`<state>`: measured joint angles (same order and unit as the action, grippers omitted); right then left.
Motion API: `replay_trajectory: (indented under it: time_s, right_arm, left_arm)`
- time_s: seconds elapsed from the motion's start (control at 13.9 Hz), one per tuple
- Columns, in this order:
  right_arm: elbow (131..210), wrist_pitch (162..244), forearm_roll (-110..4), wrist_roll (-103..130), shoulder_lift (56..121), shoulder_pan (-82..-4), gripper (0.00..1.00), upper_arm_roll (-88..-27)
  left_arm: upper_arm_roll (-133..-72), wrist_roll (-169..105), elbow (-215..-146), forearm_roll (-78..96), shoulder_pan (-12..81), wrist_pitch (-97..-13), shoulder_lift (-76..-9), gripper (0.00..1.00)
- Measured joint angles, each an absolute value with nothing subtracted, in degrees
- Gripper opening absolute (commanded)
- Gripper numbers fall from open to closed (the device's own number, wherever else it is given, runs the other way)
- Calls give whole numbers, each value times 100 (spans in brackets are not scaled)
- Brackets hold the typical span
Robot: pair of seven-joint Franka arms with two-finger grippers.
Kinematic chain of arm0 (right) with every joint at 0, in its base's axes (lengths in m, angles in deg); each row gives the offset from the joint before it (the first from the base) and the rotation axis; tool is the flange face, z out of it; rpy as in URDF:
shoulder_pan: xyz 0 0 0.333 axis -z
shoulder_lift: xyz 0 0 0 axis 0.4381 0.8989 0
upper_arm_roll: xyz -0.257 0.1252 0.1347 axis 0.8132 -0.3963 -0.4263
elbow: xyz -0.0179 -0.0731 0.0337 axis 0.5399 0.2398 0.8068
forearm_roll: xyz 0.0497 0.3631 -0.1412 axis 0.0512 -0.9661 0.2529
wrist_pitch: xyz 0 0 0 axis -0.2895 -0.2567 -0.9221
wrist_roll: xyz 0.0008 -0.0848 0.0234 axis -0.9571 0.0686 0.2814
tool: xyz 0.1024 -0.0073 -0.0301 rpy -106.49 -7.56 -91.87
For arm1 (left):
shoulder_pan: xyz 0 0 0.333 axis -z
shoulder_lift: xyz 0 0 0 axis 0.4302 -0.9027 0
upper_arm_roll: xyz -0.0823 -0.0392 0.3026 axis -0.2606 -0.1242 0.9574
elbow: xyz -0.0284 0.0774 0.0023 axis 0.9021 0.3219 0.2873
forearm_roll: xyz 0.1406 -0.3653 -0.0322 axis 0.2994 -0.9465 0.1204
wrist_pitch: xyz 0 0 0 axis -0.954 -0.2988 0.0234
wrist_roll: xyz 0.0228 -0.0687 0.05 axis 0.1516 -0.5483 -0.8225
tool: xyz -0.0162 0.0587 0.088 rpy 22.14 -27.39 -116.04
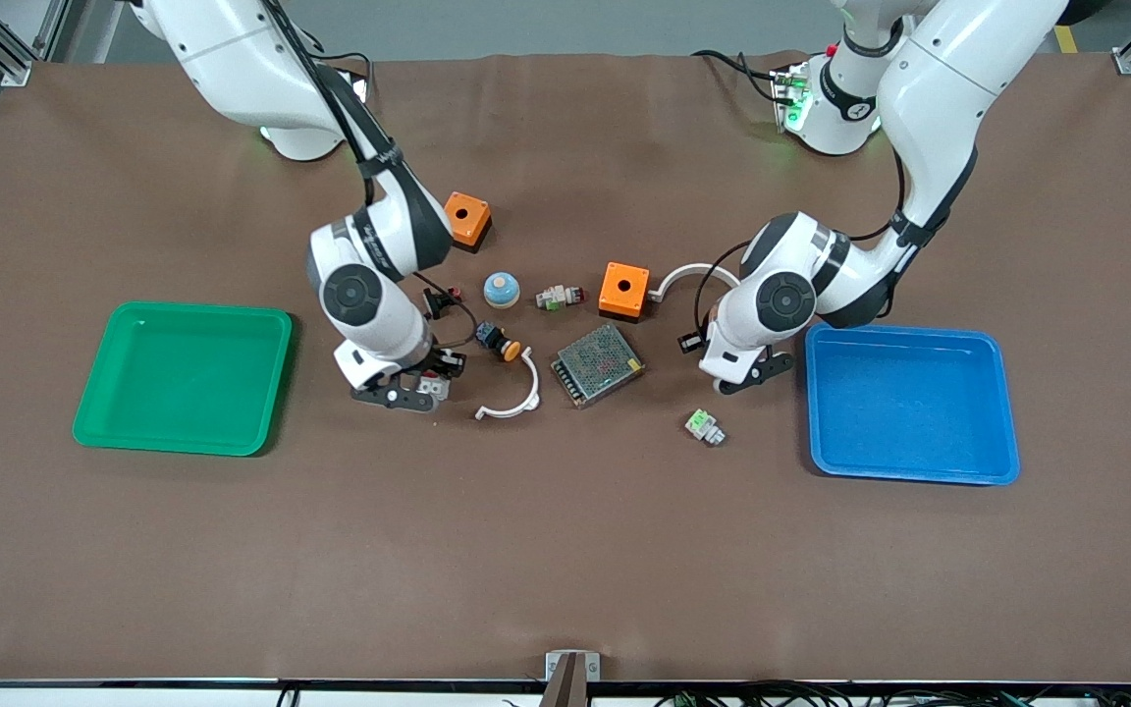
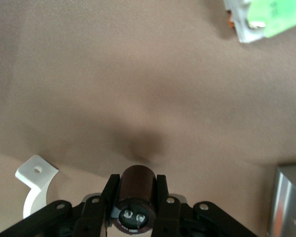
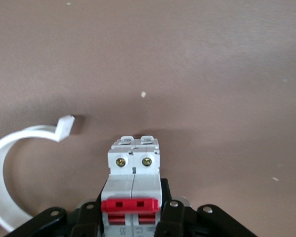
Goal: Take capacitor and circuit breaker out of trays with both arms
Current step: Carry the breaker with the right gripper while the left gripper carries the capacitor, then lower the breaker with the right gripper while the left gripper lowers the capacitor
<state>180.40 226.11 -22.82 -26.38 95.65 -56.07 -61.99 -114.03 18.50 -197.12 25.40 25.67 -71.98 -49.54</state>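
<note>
My left gripper (image 1: 754,375) is shut on the capacitor (image 2: 136,190), a stubby dark cylinder with two pale dots on its end. It holds it just above the bare mat between the metal mesh box (image 1: 598,365) and the blue tray (image 1: 914,334). My right gripper (image 1: 420,391) is shut on the breaker (image 1: 433,386), a white-grey block with a red switch bar (image 3: 134,204). It is low over the mat between the green tray (image 1: 183,314) and a white curved clip (image 1: 516,398).
A white part with a green top (image 1: 705,426) lies near the left gripper. A black button with an orange cap (image 1: 499,342), a black switch with a red tip (image 1: 443,299), a blue knob (image 1: 502,289), two orange boxes (image 1: 623,290) (image 1: 467,219) and a second white clip (image 1: 683,275) lie mid-table.
</note>
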Motion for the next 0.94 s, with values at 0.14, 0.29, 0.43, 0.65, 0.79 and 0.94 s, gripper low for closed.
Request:
replay_trajectory:
  time_s: [0.14, 0.29, 0.43, 0.65, 0.79, 0.94]
  right_arm:
    - [17960, 22743, -2282, -2732, 9720, -5619, 0, -6197]
    - [17929, 22755, -2282, -2798, 9776, -5638, 1, -6197]
    - [17916, 22753, -2288, -2887, 9776, -5645, 71, -6197]
    - [17860, 22750, -2291, -3151, 9777, -5643, 100, -6164]
    - [17633, 22606, -2293, -3179, 9773, -5630, 100, -6135]
    - [16948, 21720, -2290, -3173, 9758, -5511, 100, -6081]
  left_arm:
    - [-11403, 1988, -19605, 2576, 2569, -7206, -5107, 74]
    - [-11400, 2011, -19509, 2578, 2566, -7207, -5205, 100]
    - [-11399, 2013, -19388, 2581, 2563, -7201, -5200, 100]
    - [-11399, 1739, -18739, 2598, 2521, -6332, -5006, 100]
    - [-11398, 1252, -17839, 2599, 2495, -5177, -4820, 100]
    - [-11385, 840, -16960, 2820, 2470, -4273, -4682, 100]
